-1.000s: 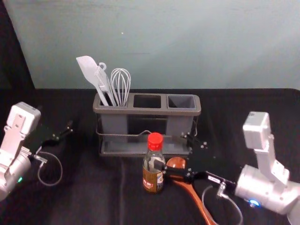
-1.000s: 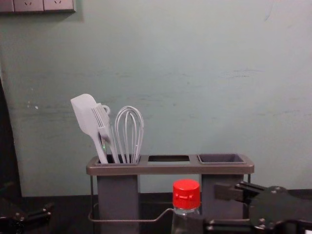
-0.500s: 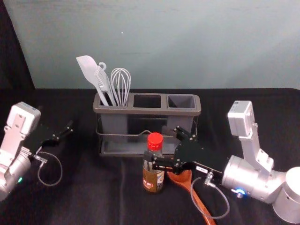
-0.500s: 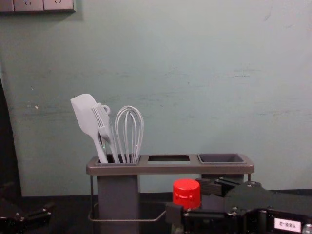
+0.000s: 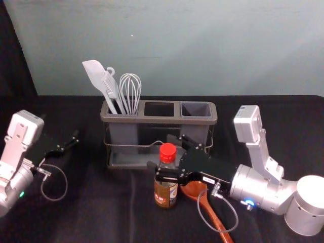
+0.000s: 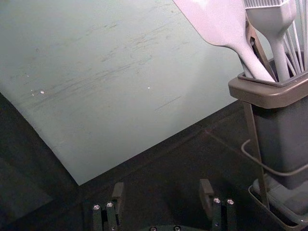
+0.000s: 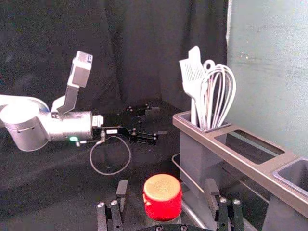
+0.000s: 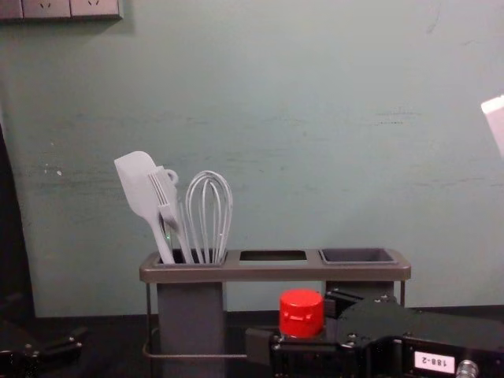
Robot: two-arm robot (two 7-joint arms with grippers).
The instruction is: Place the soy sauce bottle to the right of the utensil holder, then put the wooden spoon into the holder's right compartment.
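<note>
In the head view my right gripper (image 5: 163,152) is open, its fingers on either side of the soy sauce bottle (image 5: 165,192), which stands upright in front of the utensil holder (image 5: 159,120). The right wrist view has the red cap (image 7: 162,198) between the spread fingertips of my right gripper (image 7: 166,186), with gaps on both sides. The wooden spoon (image 5: 216,221) lies on the table right of the bottle, partly under the right gripper. The holder's right compartment (image 8: 358,256) holds nothing visible. My left gripper (image 5: 71,140) is parked at the left, open in its wrist view (image 6: 162,186).
A white spatula (image 8: 138,186), a brush (image 8: 166,196) and a whisk (image 8: 209,216) stand in the holder's left compartment. A wall (image 5: 202,48) rises behind the black-covered table (image 5: 96,202). The right arm's cable hangs over the spoon.
My right gripper has moved left, from the bottle's right side to around its upper part. The bottle, spoon and left arm have kept their places.
</note>
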